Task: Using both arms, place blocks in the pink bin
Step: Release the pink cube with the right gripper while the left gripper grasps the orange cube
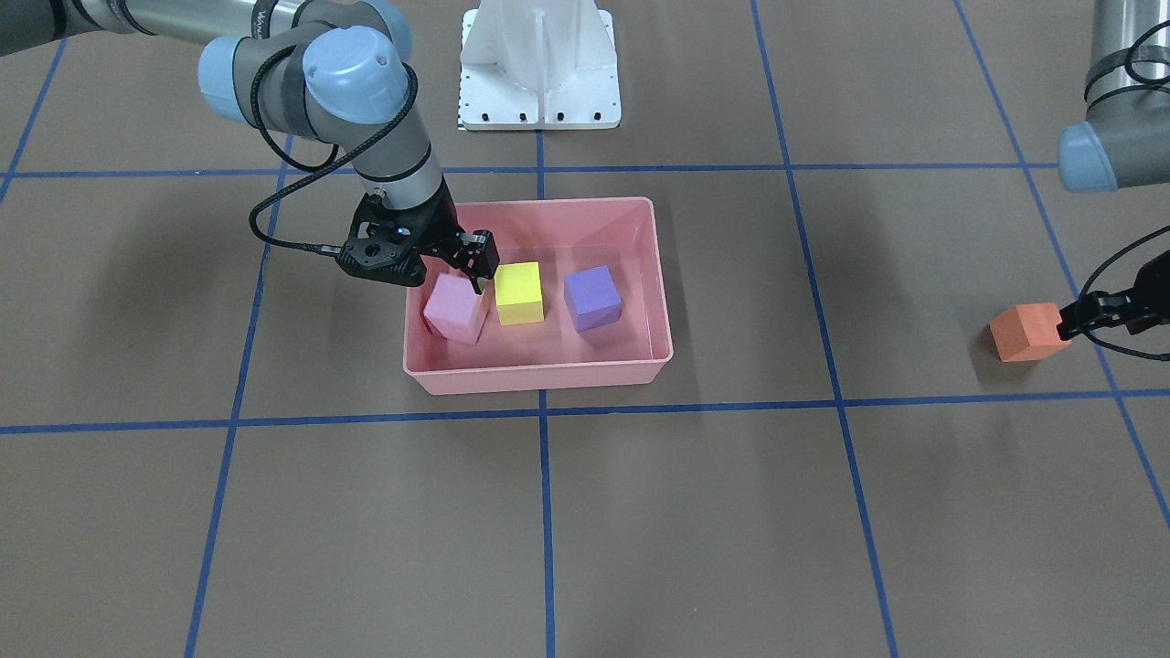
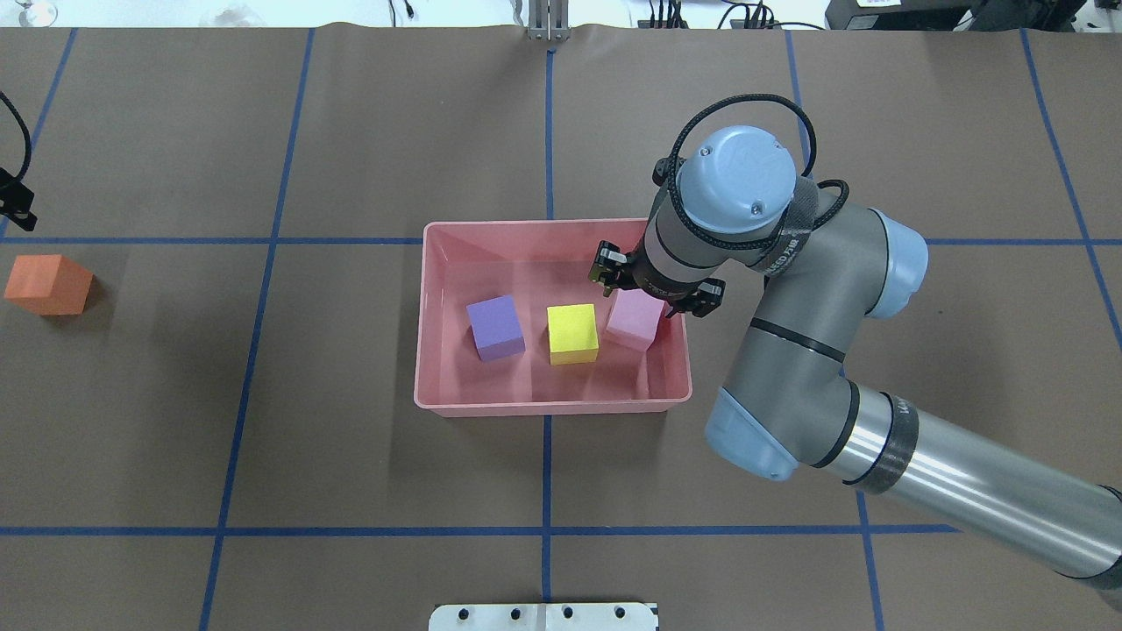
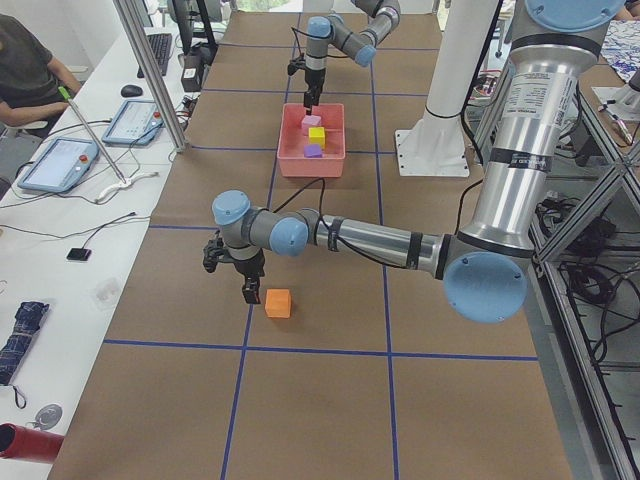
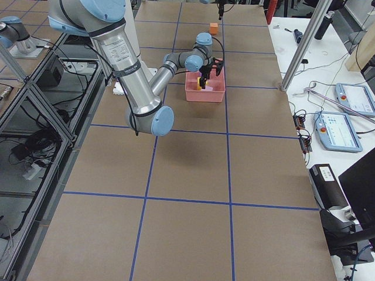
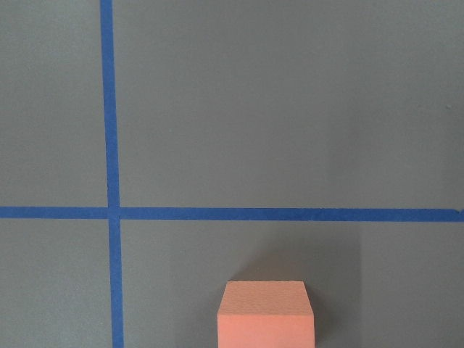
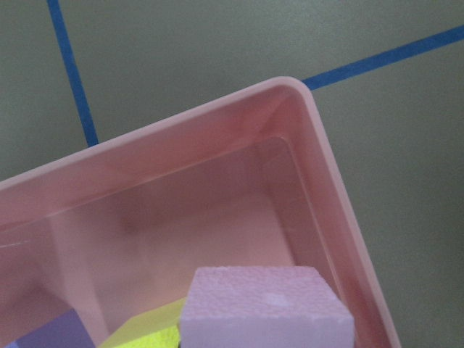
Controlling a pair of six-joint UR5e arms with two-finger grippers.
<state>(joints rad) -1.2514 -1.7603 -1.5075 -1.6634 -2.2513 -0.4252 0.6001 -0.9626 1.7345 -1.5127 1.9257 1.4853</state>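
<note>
Pink bin [image 1: 539, 375] glossy smooth plastic; pink cube [image 6: 264, 301] grainy matt foam.

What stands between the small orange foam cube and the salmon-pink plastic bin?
Nothing visible: only bare brown table with blue tape lines lies between the orange foam cube and the salmon-pink plastic bin. Room shows in the bin beside the purple foam cube.

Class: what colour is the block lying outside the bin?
The block is orange; the front-facing view shows it best.

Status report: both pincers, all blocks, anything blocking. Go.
Right pincer at light pink cube inside pink bin, grip unclear. Left pincer at orange cube out on table, grip unclear. Yellow cube, purple cube in bin. Nothing between orange cube and bin.
</note>
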